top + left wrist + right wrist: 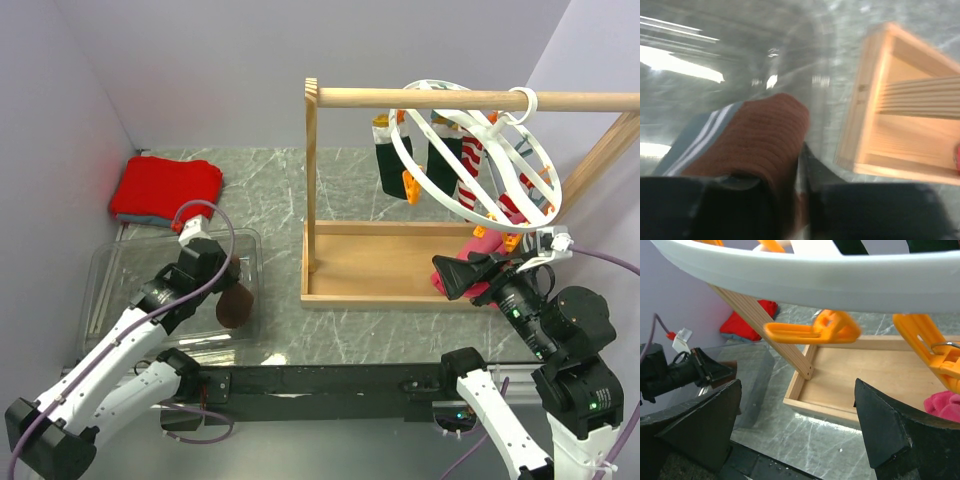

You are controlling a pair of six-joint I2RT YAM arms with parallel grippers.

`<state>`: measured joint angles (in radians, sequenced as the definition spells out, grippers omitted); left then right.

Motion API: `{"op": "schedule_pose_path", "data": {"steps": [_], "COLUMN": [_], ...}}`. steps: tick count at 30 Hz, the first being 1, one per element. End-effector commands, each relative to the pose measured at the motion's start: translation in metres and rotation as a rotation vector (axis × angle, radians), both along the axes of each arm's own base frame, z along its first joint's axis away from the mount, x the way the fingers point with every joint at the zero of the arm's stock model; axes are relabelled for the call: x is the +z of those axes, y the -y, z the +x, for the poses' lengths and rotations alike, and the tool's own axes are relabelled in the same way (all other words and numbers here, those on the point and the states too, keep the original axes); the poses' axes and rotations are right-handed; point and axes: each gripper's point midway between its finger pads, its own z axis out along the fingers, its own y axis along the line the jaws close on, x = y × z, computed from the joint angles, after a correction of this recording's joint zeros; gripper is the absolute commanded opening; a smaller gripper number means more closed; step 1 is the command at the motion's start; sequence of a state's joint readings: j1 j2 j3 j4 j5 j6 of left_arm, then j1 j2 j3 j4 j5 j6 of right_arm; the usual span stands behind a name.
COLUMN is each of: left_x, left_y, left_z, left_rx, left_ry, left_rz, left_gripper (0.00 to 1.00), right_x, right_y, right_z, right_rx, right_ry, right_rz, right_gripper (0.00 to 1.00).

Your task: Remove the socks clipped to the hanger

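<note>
Hanging from the wooden rail (420, 97) at the upper right of the top view, the hanger (840, 280) carries clipped socks (470, 165), among them a dark green sock (388, 160) on its left side. Just below the ring's lower rim, the right end effector (452, 277) is spread wide and holds nothing. In its wrist view an orange clip (812, 330) sits above the gap between its fingers (705, 425). A pink cloth (482, 248) lies in the wooden frame base (370, 265) beside it.

At the lower left, the left end effector (228, 285) pinches a brown-ended sock (236, 305) over the clear bin (110, 265) on the table (280, 190). The wrist view shows this sock's white-striped band. A folded red cloth (165, 188) lies beyond the bin.
</note>
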<state>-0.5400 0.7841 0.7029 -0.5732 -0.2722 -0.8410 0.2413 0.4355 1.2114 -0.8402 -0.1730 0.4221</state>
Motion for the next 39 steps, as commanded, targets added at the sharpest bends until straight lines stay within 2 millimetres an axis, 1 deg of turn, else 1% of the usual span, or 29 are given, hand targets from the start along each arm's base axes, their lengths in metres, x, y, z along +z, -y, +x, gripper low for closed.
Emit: {"op": "schedule_pose_path", "data": {"steps": [1,2,3,4,6,9,12,14,15,17,18,20,21,22,23,24,25,27,28,29,30,31,32,33,34,35,36,37,39], "left_x": [0.000,0.000,0.000,0.000,0.004,0.008,0.019,0.034,0.041,0.062,0.071,0.086,0.108,0.112,0.124,0.157,0.148,0.156,0.161,0.161,0.176,0.165,0.167,0.179,0.170,0.171,0.177,0.174,0.179], "left_y": [-0.016,-0.017,-0.019,-0.021,-0.020,-0.015,-0.005,0.006,0.018,0.031,0.042,0.052,0.062,0.074,0.082,0.090,0.099,0.110,0.129,0.139,0.162,0.183,0.195,0.214,0.235,0.247,0.262,0.280,0.303], "left_z": [0.007,0.008,0.009,0.010,0.009,0.008,0.004,0.003,-0.003,-0.004,-0.010,-0.017,-0.016,-0.029,-0.035,-0.037,-0.044,-0.045,-0.046,-0.044,-0.061,-0.056,-0.053,-0.068,-0.064,-0.065,-0.076,-0.074,-0.082], "left_rx": [0.111,0.121,0.130,0.139,0.131,0.117,0.077,0.026,-0.041,-0.110,-0.167,-0.235,-0.283,-0.379,-0.422,-0.493,-0.537,-0.567,-0.595,-0.612,-0.687,-0.706,-0.709,-0.767,-0.790,-0.807,-0.848,-0.866,-0.903], "left_ry": [0.009,0.014,0.018,0.018,0.018,0.003,-0.020,-0.011,-0.013,0.045,0.058,0.113,0.196,0.226,0.262,0.412,0.404,0.437,0.433,0.449,0.456,0.424,0.451,0.467,0.464,0.490,0.513,0.544,0.632], "left_rz": [-0.022,-0.029,-0.033,-0.034,-0.043,-0.060,-0.102,-0.144,-0.184,-0.251,-0.299,-0.374,-0.442,-0.512,-0.588,-0.670,-0.704,-0.737,-0.731,-0.685,-0.689,-0.653,-0.613,-0.626,-0.610,-0.590,-0.603,-0.604,-0.580], "left_gripper": [0.47,0.52,0.61,0.79,0.98,0.96,0.96,0.96,0.96,0.96,0.96,0.98,0.99,0.94,0.91,0.88,0.83,0.81,0.81,0.82,0.83,0.84,0.84,0.84,0.84,0.84,0.84,0.84,0.83], "right_x": [-0.003,-0.004,-0.005,-0.006,-0.007,-0.014,-0.019,-0.020,-0.018,-0.019,-0.013,-0.009,-0.003,-0.001,0.001,0.006,0.008,0.012,0.013,0.014,0.014,0.014,0.015,0.016,0.016,0.016,0.016,0.017,0.020], "right_y": [-0.003,-0.003,-0.002,-0.002,-0.001,0.001,0.005,0.011,0.013,0.015,0.017,0.017,0.017,0.017,0.017,0.018,0.018,0.019,0.018,0.018,0.018,0.018,0.019,0.019,0.022,0.023,0.023,0.023,0.022], "right_z": [0.002,0.002,0.002,0.002,0.003,0.006,0.009,0.010,0.010,0.009,0.007,0.006,0.005,0.005,0.004,0.003,0.003,0.002,0.002,0.002,0.003,0.004,0.004,0.005,0.005,0.005,0.004,0.003,0.000], "right_rx": [0.015,0.016,0.013,0.013,0.006,-0.009,-0.040,-0.074,-0.081,-0.092,-0.098,-0.098,-0.099,-0.097,-0.096,-0.100,-0.102,-0.104,-0.103,-0.100,-0.101,-0.104,-0.107,-0.112,-0.124,-0.130,-0.133,-0.134,-0.123], "right_ry": [-0.025,-0.026,-0.026,-0.027,-0.031,-0.060,-0.075,-0.077,-0.077,-0.092,-0.081,-0.083,-0.073,-0.074,-0.071,-0.061,-0.058,-0.047,-0.050,-0.049,-0.047,-0.046,-0.043,-0.044,-0.046,-0.047,-0.043,-0.039,-0.028], "right_rz": [-0.006,-0.011,-0.012,-0.013,-0.019,-0.030,-0.036,-0.041,-0.042,-0.051,-0.049,-0.049,-0.046,-0.046,-0.045,-0.043,-0.037,-0.031,-0.031,-0.030,-0.031,-0.031,-0.032,-0.036,-0.038,-0.041,-0.034,-0.027,-0.016], "right_gripper": [1.00,1.00,1.00,1.00,1.00,1.00,1.00,1.00,1.00,1.00,1.00,1.00,1.00,1.00,1.00,1.00,1.00,1.00,1.00,1.00,1.00,1.00,1.00,1.00,1.00,1.00,1.00,1.00,1.00]}}
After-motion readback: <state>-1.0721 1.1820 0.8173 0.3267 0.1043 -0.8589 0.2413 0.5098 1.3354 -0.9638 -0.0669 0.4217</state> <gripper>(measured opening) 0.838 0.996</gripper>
